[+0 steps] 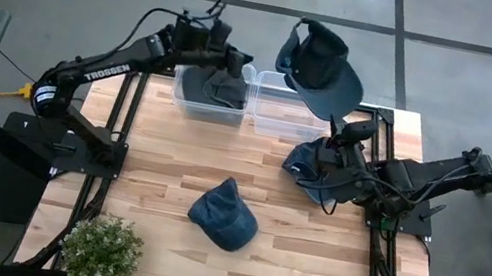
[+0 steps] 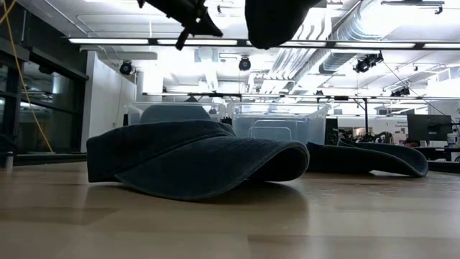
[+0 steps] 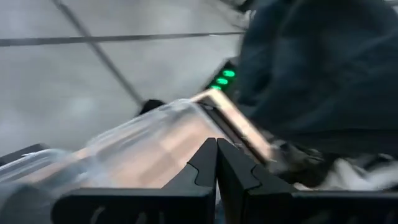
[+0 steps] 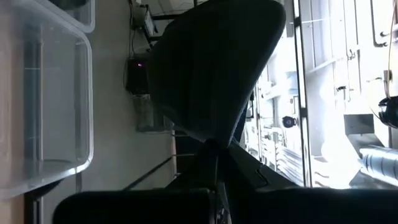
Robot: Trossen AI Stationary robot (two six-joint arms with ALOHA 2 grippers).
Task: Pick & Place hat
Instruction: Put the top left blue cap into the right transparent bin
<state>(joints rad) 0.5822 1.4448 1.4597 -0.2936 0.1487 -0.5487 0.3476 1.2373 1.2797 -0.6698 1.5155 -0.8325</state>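
Right gripper [image 1: 334,121] lifts a dark cap [image 1: 320,65] above the clear bins; left gripper [image 1: 240,59] is clenched on nothing.

The right fingers pinch the cap's edge, so the cap hangs in the air beyond their tips, over the right-hand bin [image 1: 289,115]. The left fingers [image 3: 214,165] are pressed together empty, just above the left-hand bin [image 1: 211,91], which holds a dark cap [image 1: 217,85]. Another blue cap [image 1: 223,213] lies mid-table, and one more [image 1: 308,162] under the right arm.

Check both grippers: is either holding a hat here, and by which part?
The right gripper is shut on a dark hat, pinching it at its edge and holding it up over the right-hand clear bin. The left gripper is shut on nothing, above the left-hand bin.
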